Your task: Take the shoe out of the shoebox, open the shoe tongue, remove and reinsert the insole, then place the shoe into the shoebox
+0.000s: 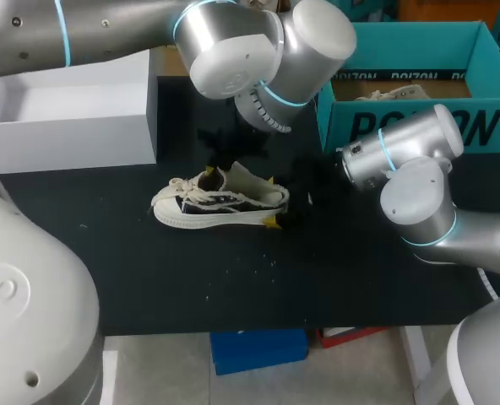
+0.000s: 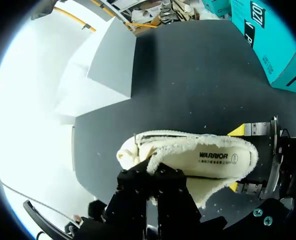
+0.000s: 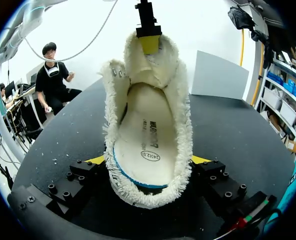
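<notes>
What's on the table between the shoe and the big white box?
Nothing: only bare black table between the shoe and the white box, seen in the head view.

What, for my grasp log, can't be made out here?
Left wrist view: hold of the left gripper, hidden by the shoe tongue.
Right wrist view: toe end of the insole, under the tongue.
Head view: contents of the teal shoebox, behind its front wall and right arm.

Your black table (image 1: 360,278) is carrying the shoe (image 1: 216,204), its heel sitting between your right claw (image 3: 148,160)'s fingers. A white box (image 1: 73,118) is sitting well ahead of that claw, the teal shoebox (image 1: 419,126) off beside it.
</notes>
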Available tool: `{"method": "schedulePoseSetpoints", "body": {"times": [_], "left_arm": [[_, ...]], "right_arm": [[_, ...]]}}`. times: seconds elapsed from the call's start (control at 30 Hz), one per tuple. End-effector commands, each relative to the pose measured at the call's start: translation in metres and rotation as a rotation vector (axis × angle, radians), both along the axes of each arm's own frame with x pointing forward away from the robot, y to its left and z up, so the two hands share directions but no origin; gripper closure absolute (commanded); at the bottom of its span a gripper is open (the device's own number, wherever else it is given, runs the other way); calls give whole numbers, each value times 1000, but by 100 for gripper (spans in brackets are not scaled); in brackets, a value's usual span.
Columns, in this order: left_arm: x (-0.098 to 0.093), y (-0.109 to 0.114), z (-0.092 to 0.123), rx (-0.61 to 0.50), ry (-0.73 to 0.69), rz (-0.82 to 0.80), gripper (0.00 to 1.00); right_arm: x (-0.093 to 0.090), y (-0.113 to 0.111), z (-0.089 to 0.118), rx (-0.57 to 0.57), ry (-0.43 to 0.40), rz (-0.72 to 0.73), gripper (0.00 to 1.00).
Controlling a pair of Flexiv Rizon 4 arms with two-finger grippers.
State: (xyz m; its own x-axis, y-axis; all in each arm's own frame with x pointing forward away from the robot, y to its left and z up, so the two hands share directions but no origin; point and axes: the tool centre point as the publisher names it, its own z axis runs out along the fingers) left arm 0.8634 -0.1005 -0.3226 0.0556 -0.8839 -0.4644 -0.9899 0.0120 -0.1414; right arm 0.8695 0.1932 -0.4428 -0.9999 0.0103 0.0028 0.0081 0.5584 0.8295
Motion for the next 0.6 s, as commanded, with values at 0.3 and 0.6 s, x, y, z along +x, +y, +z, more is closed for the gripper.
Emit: {"method": "schedulePoseSetpoints", "body": {"times": [0.3, 0.6], "left_arm": [[-13, 19, 3, 16, -44, -4, 100], [-20, 39, -5, 75, -52, 25, 100]], "right_arm": [[1, 2, -2, -2, 1, 0, 100], [1, 2, -2, -2, 1, 0, 100]]}}
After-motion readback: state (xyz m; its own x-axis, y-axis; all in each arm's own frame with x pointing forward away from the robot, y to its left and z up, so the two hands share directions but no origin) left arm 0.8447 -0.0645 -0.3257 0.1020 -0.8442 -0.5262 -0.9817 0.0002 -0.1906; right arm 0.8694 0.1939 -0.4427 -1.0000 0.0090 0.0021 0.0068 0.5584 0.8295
